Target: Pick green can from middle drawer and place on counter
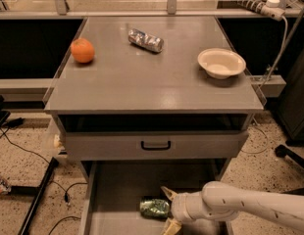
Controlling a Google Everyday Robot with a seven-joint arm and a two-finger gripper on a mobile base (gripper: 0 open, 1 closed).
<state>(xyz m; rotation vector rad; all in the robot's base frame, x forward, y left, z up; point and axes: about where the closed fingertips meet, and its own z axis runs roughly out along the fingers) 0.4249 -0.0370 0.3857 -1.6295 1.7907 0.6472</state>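
The green can (pixel 154 207) lies on its side on the grey floor of the pulled-out middle drawer (pixel 115 190), near the bottom of the camera view. My gripper (pixel 168 209) comes in from the right on a white arm (pixel 250 209). Its yellowish fingers (pixel 167 192) are spread open, one above and one below the can's right end, not closed on it. The counter (pixel 152 77) is the grey cabinet top above the drawers.
On the counter lie an orange (pixel 83 50) at the left, a silver-and-blue can (pixel 145 39) on its side at the back, and a white bowl (pixel 221 62) at the right. A closed drawer front with a black handle (pixel 155 145) sits above the open drawer. Cables (pixel 24 151) lie on the floor at left.
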